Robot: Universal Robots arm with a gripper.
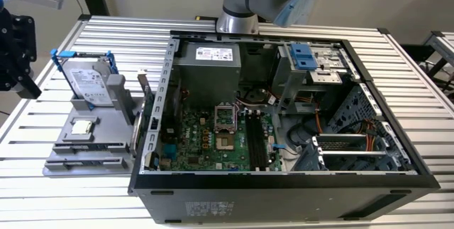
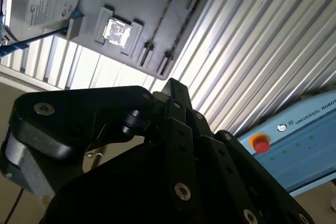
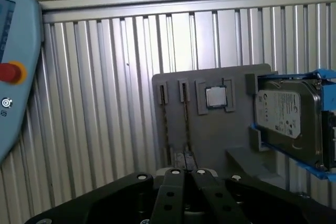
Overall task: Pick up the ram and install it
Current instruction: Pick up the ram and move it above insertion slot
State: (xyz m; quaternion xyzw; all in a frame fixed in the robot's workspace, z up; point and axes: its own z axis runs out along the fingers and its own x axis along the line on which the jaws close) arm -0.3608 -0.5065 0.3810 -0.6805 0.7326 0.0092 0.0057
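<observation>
While the gripper hangs well apart from the grey holder, its fingers drawn narrow with nothing between them, the ram stands on edge in a slot of that holder, in line with the fingertips. A second stick sits in the holder's next slot, the square silver chip lies in the holder's pocket beside the ram, and the hard drive stands at the holder's far end. Just beside the holder lies the open computer case
</observation>
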